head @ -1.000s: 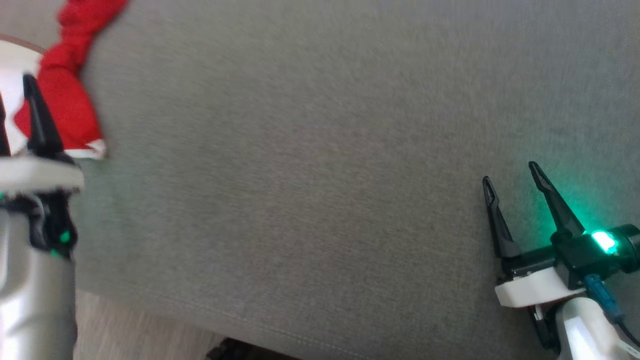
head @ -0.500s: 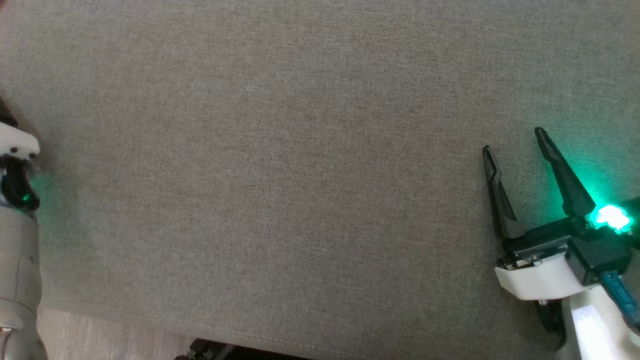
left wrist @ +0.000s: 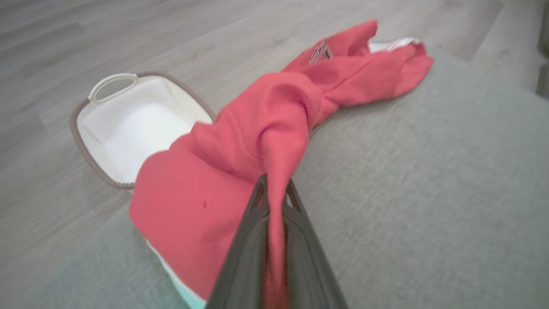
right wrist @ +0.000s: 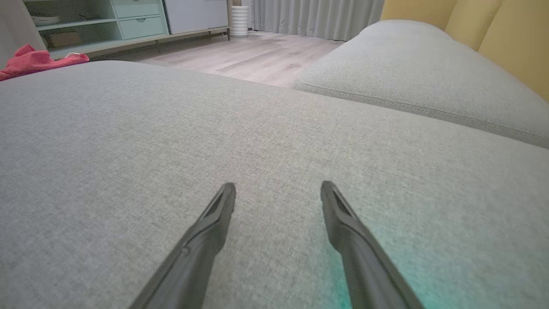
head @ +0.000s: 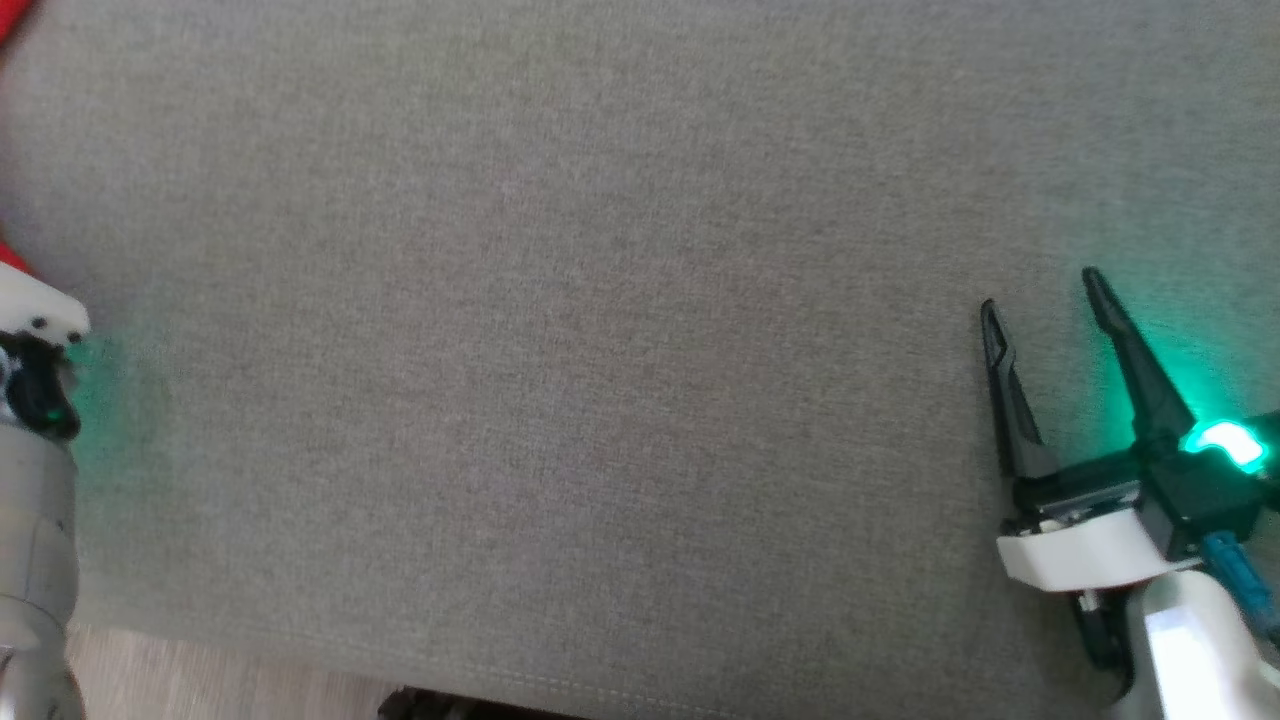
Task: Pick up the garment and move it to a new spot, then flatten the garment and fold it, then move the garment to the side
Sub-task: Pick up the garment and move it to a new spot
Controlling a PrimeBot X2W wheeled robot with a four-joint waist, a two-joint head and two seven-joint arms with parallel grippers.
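Left hand [left wrist: 274,185]: fingers pinched together on a ridge of the garment [left wrist: 240,150]; the cloth runs down between them, so it is gripping. Garment is red (reads coral-pink in the left wrist view), soft knit-looking, twisted into a rope through the middle. The near part spreads into a wide flat panel with a white band along its lower hem and one tiny dark speck on it. The far end fans out with a printed label [left wrist: 319,52] and a bit of white cloth showing at the tip.

Where it sits: along the edge of the grey cushion [left wrist: 429,193], far end resting on the cushion, near panel overhanging the edge in front of the basket [left wrist: 141,99]. The basket is white inside with a brown woven rim and a loop handle, and stands on the wood floor [left wrist: 64,43].

From the head, the garment is just red slivers at the left border [head: 8,255], beside the left wrist. In the right wrist view it is a small red heap [right wrist: 34,62] at the far left of the cushion [right wrist: 171,128], well apart from the right hand.

Right hand [head: 1041,290]: fingers spread wide, nothing between them, low over bare cushion at lower right, green lamp [head: 1222,440] glowing on its body. Right wrist view has the same open fingers [right wrist: 279,185], a second cushion [right wrist: 407,64], yellow backrest [right wrist: 506,38], a cabinet [right wrist: 107,21] and curtains [right wrist: 317,17] behind.
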